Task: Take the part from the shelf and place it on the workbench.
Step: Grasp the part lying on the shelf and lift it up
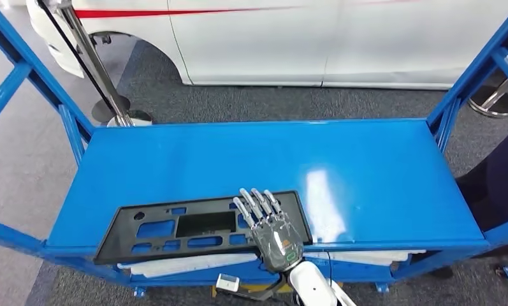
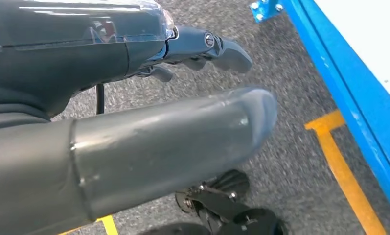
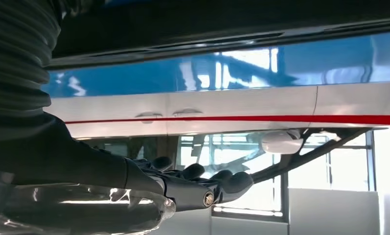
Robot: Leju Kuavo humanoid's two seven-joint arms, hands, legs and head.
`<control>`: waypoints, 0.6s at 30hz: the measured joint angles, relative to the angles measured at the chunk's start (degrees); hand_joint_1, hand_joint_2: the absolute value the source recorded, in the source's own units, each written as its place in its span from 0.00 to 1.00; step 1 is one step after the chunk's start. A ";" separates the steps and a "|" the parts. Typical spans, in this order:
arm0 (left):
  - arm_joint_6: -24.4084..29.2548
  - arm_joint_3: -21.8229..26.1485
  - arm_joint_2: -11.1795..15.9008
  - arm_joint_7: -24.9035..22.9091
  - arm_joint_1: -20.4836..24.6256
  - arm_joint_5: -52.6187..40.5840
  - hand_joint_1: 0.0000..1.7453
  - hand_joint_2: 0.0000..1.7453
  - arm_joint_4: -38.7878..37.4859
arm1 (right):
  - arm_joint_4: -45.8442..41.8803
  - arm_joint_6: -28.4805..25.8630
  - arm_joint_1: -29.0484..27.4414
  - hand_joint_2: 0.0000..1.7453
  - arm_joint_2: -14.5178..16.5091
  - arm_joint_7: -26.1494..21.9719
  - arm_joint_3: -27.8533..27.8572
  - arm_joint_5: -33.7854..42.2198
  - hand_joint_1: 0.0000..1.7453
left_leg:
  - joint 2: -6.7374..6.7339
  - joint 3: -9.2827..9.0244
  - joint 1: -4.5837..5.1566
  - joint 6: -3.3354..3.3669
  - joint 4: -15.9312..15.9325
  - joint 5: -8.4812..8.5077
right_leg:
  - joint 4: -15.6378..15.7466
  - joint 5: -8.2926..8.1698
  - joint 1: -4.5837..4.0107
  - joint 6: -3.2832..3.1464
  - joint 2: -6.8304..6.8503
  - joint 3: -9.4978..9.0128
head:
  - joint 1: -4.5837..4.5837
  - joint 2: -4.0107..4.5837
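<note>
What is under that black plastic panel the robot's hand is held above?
The black panel lies on the blue shelf, overhanging its front edge above white padding. The right hand covers its right end.

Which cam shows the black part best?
Head view: the whole black part lies flat at the blue shelf's near edge, right robot hand above its right end. Right wrist view gives just a dark edge-on strip; left wrist view faces the floor.

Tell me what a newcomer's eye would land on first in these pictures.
First, the glossy blue shelf top, with a flat black plastic part full of cut-outs lying along its near edge. The robot's right hand is held above that part's right end, fingers stretched forward. Behind the shelf stands a white car with a red stripe.
</note>
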State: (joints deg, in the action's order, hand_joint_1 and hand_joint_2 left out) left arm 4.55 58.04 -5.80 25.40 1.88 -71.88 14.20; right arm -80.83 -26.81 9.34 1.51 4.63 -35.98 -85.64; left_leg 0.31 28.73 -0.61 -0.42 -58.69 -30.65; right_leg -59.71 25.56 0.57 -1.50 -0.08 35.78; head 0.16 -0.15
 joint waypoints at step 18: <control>0.01 0.02 -0.03 0.48 0.07 -0.36 0.00 0.00 -0.12 | 2.41 0.21 1.22 1.00 1.79 -0.22 -0.02 0.00 0.00 | -0.20 3.00 -0.11 2.30 2.14 4.40 | -7.56 6.21 -0.24 1.79 -0.08 1.68 | -0.03 0.00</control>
State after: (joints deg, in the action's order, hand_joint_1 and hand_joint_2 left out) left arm 4.56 58.05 -5.83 25.88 1.96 -72.24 14.08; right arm -78.42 -26.60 10.56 3.30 4.40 -35.99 -85.64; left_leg 0.10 31.73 -0.72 1.88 -56.55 -26.26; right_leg -67.27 31.77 0.33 0.29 -0.15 37.46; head 0.13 -0.15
